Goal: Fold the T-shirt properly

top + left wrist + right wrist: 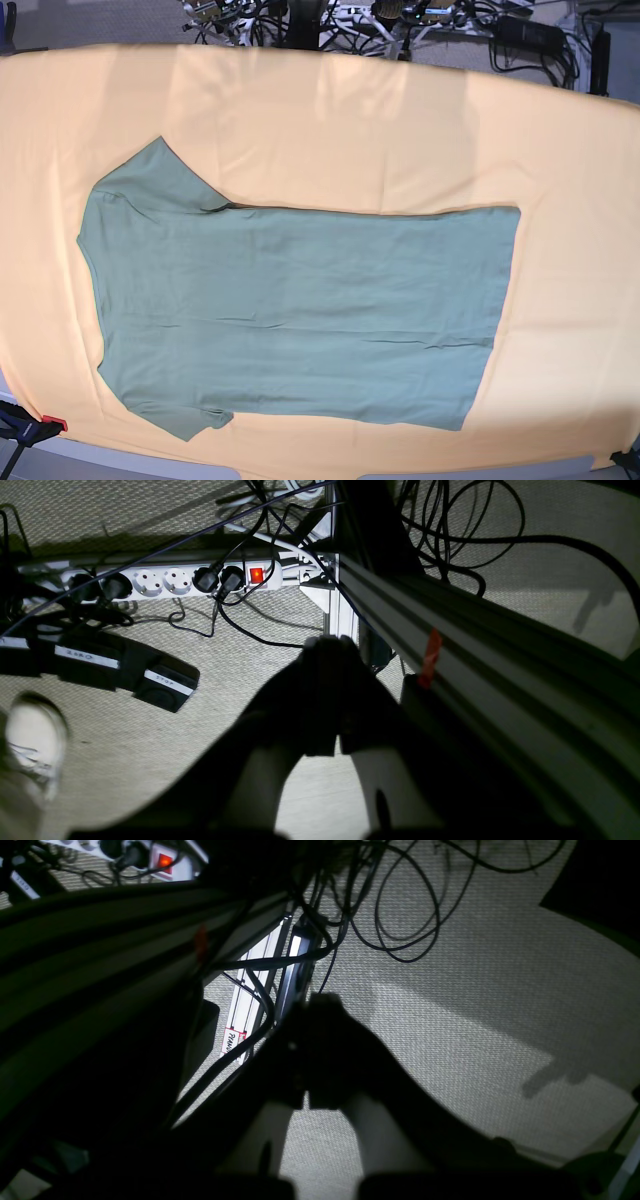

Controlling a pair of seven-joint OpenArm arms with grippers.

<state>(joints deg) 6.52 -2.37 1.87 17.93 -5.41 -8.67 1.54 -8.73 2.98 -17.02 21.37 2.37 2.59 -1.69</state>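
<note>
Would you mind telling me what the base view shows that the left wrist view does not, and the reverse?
Only the base view shows the T-shirt, spread flat on the orange-yellow cloth. Only the left wrist view shows the left gripper, shut, hanging over woven flooring, with a white power strip whose switch glows red, and an aluminium frame rail. Both show tangled black cables.

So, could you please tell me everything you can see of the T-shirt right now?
The T-shirt is plain sage green, of soft-looking knit cloth with no print. It lies spread flat and unfolded on the pale orange-yellow cloth, lengthwise across the base view: short sleeves and shoulder end at that view's left, straight hem at its right. A few shallow wrinkles cross the body. Only the cloth beneath touches it; no arm shows in the base view, and neither wrist view shows the shirt.
</note>
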